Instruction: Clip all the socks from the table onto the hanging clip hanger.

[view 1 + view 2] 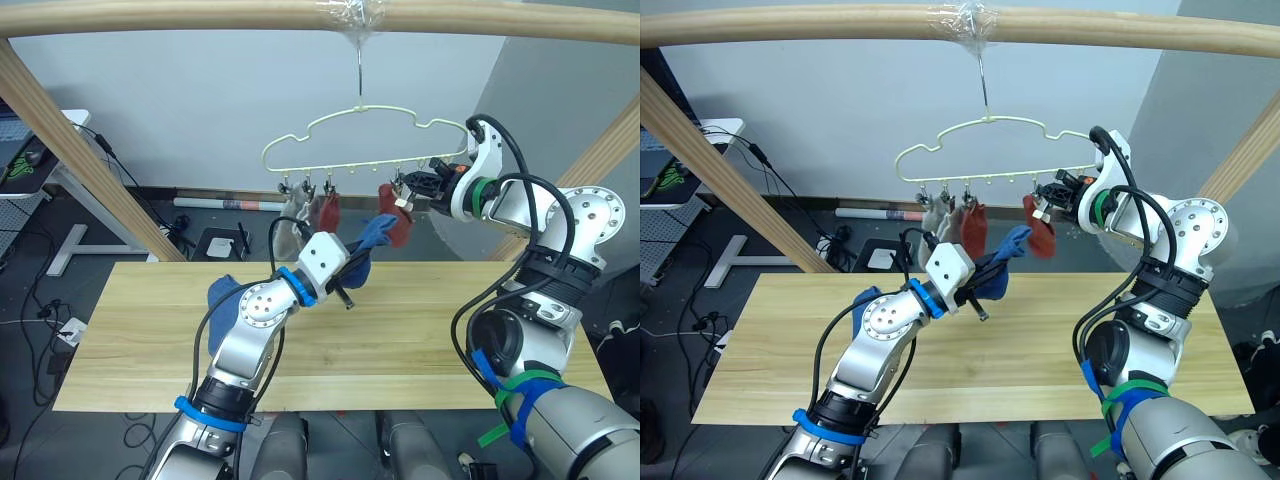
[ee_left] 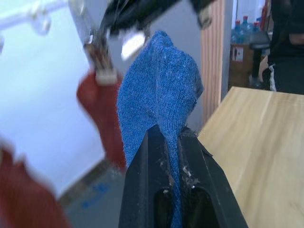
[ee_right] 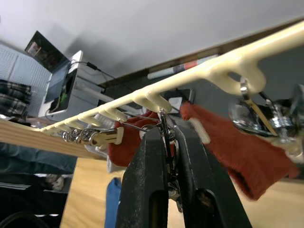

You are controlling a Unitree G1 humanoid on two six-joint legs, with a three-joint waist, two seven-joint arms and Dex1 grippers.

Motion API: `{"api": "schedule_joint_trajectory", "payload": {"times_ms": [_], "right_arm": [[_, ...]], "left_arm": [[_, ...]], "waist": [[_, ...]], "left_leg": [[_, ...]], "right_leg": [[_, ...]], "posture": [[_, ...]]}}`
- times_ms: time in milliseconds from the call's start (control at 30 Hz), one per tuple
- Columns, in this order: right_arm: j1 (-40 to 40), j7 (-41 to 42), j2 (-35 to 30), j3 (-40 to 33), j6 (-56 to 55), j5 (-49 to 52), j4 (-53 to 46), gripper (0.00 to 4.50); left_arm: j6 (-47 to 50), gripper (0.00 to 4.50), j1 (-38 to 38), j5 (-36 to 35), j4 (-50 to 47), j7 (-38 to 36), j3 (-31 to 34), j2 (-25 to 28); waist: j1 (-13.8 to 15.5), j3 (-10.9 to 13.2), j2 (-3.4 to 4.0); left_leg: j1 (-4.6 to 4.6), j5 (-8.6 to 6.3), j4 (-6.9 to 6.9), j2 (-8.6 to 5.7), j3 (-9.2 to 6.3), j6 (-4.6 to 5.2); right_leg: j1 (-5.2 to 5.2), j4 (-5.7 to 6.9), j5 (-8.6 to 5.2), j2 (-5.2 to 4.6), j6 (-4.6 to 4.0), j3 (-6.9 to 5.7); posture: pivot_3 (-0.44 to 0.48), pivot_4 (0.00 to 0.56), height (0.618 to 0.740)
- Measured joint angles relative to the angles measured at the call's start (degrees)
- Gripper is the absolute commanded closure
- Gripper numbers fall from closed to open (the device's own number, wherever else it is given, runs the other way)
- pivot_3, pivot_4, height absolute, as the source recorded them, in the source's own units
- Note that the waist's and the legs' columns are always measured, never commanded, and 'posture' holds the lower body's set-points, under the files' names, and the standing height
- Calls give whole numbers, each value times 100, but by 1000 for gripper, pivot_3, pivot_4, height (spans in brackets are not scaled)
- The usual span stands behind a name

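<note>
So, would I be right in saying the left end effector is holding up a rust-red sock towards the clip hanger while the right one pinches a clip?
Not quite: the sock in the left end effector is blue, not rust-red, as the left wrist view shows. The rest holds: it is raised towards the clip hanger, and the right end effector pinches a clip.

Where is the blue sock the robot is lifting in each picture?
Left eye view: blue sock in the middle, under the clip hanger.
Right eye view: near the middle, held by the left tool.
Left wrist view: centre, pinched between the black fingers.
Right wrist view: I cannot tell; a blue sock on the table may be the other one.
Shared landmark: the rust-red sock hanging beside it.
</note>
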Motion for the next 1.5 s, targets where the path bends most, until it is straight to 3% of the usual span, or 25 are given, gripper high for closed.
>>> {"api": "schedule_joint_trajectory", "payload": {"times_ms": [267, 1133, 1500], "right_arm": [[-7, -510, 394, -335, 44, 271, -183, 4500], [20, -1924, 426, -437, 49, 1660, -135, 4500], [4, -2313, 440, -884, 49, 2052, -9, 763]], "left_arm": [[-361, 4476, -327, 396, 476, 180, -137, -73], [-689, 4476, -765, 527, 1117, 305, -129, -161], [-684, 4500, -770, 522, 1177, 299, -130, -271]], "waist": [[-34, 0, 0], [-68, 0, 0], [-85, 0, 1]], "left_leg": [[0, 0, 1, 0, 0, 0], [0, 0, 0, 0, 0, 2], [-1, 0, -1, 1, 1, 2]], "right_leg": [[0, 1, 0, 0, 4, 0], [-1, 3, 1, 2, 1, 0], [-3, 3, 0, 3, 3, 1]], "posture": [[30, 217, 740], [26, 223, 740], [22, 224, 740]]}}
